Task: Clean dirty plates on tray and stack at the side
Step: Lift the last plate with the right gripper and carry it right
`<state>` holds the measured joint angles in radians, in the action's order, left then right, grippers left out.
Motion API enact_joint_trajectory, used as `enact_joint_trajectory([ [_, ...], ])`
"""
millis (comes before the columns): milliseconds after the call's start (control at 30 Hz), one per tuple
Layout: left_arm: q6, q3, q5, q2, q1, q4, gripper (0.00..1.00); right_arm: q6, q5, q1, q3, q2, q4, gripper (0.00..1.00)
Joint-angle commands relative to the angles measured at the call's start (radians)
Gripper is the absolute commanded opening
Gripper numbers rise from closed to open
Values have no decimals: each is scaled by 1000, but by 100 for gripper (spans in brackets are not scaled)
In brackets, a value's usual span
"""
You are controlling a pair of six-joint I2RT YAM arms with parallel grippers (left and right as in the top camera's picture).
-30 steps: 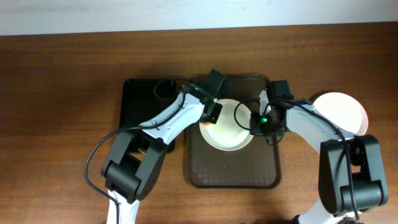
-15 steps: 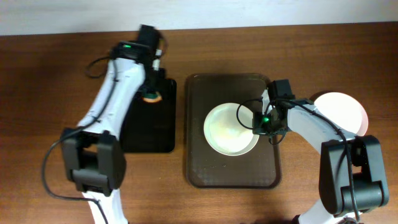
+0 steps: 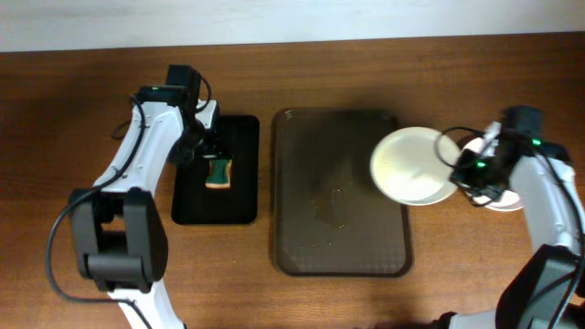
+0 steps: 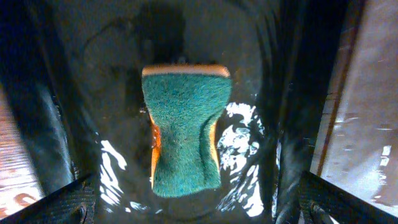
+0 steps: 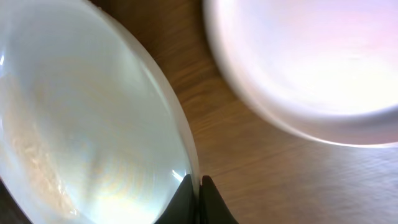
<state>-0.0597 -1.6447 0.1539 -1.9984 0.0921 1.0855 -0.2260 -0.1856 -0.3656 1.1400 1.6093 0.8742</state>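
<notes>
The dark brown tray holds no plate; a wet patch shows near its middle. My right gripper is shut on the right rim of a white plate, which hangs over the tray's right edge. Just to the right, another white plate lies on the table, largely hidden under my right arm in the overhead view. Over at the small black tray, my left gripper is open above a green and orange sponge and holds nothing.
The sponge lies on the black tray's wet floor, left of the brown tray. Bare wooden table surrounds both trays. A pale wall edge runs along the back of the table.
My left arm swung from the plate to the black tray, let go of the sponge there and opened. My right arm carried the plate from the brown tray's middle towards the right.
</notes>
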Motion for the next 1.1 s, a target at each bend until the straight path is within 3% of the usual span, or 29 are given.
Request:
enact_joint_trajectory([
  [0,13,-37,14,105,-1,3,100,-44,-13,-172,18,-26,-30,4],
  [200,13,-37,14,110,-2,3,100,-42,-14,-385,18,-26,-106,4],
  [333,13,-38,14,112,-2,4,100,2,-126,-340,18,-35,-100,4],
  [467,10,-57,15,214,-30,4,100,9,-125,-126,29,-97,-73,4],
  [633,-60,-57,15,427,-148,44,100,-21,-108,305,32,-131,-90,4],
  [733,-59,-57,15,502,-232,107,100,-108,-2,628,32,-129,-214,4],
  [833,-59,-57,15,522,-266,137,100,-151,88,823,32,-108,-345,4],
  [1067,-59,-57,15,523,-267,153,100,-351,-47,910,102,-57,-320,4],
])
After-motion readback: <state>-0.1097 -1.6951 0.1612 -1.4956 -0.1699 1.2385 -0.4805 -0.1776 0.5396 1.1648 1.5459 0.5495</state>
